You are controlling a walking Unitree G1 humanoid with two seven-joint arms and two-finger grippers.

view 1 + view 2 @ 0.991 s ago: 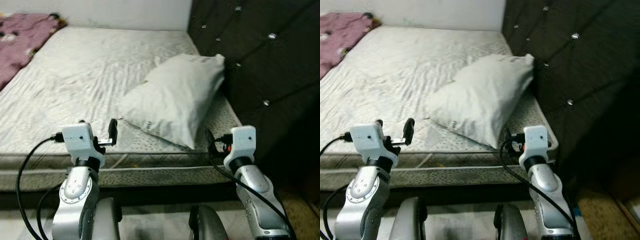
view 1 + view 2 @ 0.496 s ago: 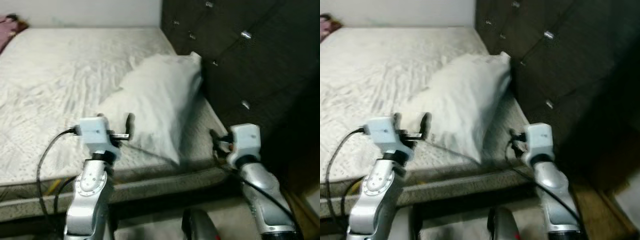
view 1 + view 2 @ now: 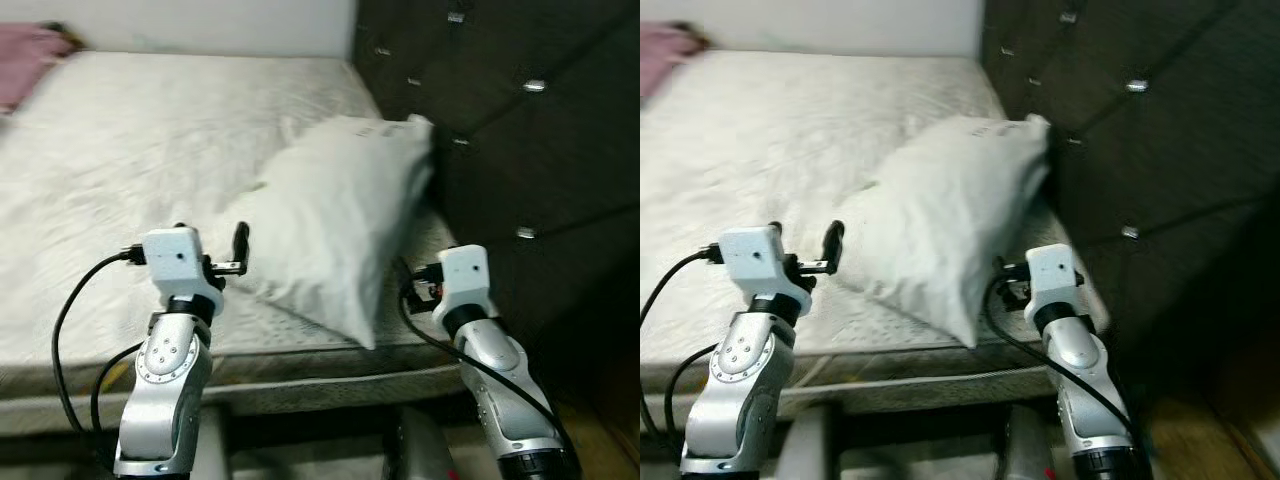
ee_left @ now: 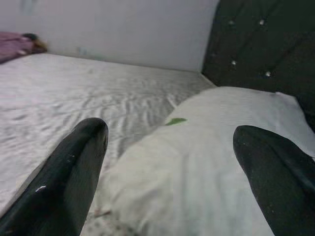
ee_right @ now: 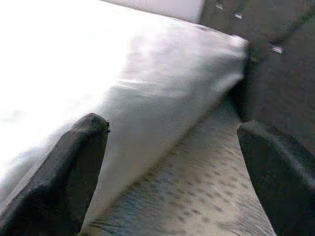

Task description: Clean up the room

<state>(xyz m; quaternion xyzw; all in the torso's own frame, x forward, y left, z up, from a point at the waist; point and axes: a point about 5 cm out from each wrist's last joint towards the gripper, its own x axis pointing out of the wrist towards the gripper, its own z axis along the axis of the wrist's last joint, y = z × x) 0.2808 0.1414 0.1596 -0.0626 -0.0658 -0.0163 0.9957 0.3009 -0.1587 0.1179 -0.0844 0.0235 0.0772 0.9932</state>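
Pink cloth: a crumpled pink fabric heap (image 3: 30, 42) lies at the far left corner of the bed, well apart from both arms; judged another item for tidying.
Bed: the wide mattress with its wrinkled pale sheet (image 3: 150, 140) carries everything; the robot stands at its near edge.
Left pincer: the left pincer (image 4: 170, 172) is raised over the near edge of the mattress, its two black fingers (image 4: 74, 172) spread wide and holding nothing, pointed at the pillow's lower left corner, likely lined up for a grasp.
Pillow: the plump white rectangular pillow (image 3: 340, 220) lies askew, its top corner leaning on the headboard and its bottom corner near the mattress edge, between the two arms; judged the thing to straighten.
Right pincer: the right pincer (image 5: 172, 172) hangs low by the pillow's right flank, fingers parted and empty.
Headboard: the dark tufted panel with shiny buttons (image 3: 520, 120) rises at the right.
Left wrist view adds: a small green mark (image 4: 175, 121) on the pillow's top face.
Right wrist view adds: the speckled mattress strip (image 5: 197, 196) between pillow and headboard.
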